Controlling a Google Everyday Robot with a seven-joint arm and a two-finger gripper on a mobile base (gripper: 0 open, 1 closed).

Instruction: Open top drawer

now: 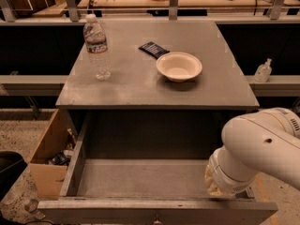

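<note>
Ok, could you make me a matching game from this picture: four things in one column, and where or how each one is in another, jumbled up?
Things:
1. clear plastic water bottle
2. cream round bowl
3. wide grey top drawer
4. robot's gripper

Places or states:
A. pulled out toward the camera
B. upright near the left edge of the grey cabinet top
C. low at the drawer's front right corner, mostly hidden by the white arm
D. beside a dark flat packet

Pairs: 1-B, 2-D, 3-A, 4-C.

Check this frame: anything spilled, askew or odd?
Nothing stands out. The top drawer sits pulled out and square; the water bottle and bowl stand upright on the cabinet top. The gripper is hidden behind the arm at the drawer's right front.
</note>
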